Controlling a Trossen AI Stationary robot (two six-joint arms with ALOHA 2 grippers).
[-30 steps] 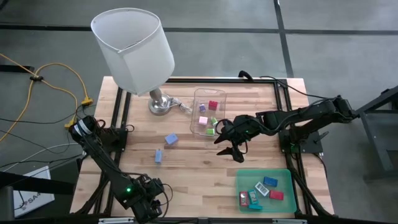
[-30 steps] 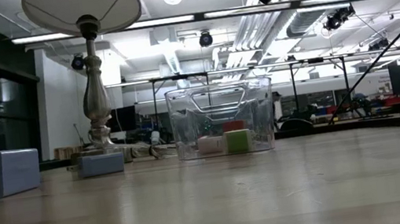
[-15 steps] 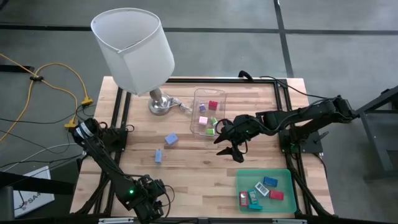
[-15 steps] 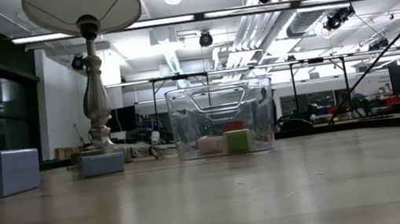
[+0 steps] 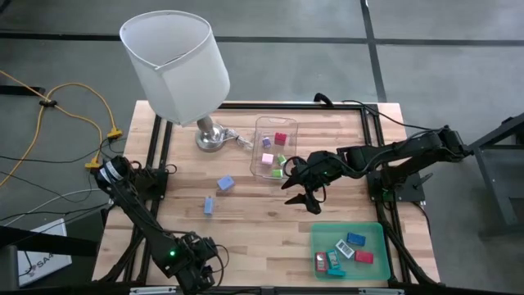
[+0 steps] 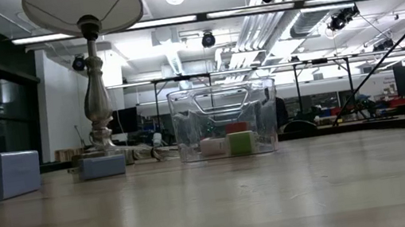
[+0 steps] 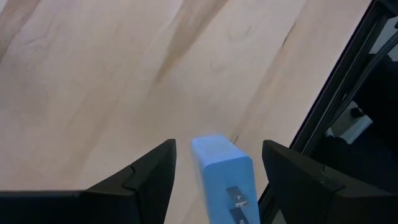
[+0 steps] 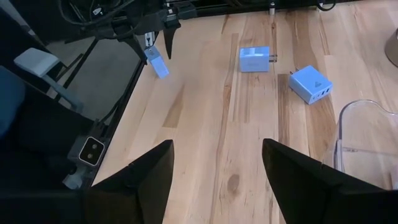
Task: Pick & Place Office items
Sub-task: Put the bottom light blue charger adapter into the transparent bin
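My left gripper (image 7: 217, 149), at the table's front-left corner, stands part open over a light blue piece (image 7: 222, 171), so I'd grip it and carry it level to the green tray (image 5: 327, 233), steering around the right gripper (image 5: 304, 197), which hangs open and empty beside the clear box (image 5: 274, 147).

I had high looking straight down, low level across the table (image 6: 200, 202); both showed the box (image 5: 273, 147), wrists close.
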